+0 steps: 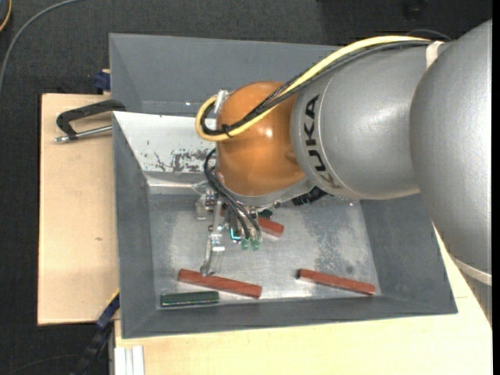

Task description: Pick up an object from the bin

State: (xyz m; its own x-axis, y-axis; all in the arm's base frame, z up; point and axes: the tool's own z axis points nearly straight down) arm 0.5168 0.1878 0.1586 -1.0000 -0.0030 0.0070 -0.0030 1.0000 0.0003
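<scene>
My gripper reaches down from under the arm's wrist to the bin floor, left of centre. Its tip stands just above the left end of a long red-brown stick that lies flat near the front wall. A dark green bar lies in front of that stick, against the front wall. Just right of the gripper's body, a short red piece pokes out from under the arm. Nothing shows in the gripper's hold.
A second red-brown stick lies flat at the front right of the bin floor. The arm and its orange cover hang over the back and middle of the bin and hide what is beneath.
</scene>
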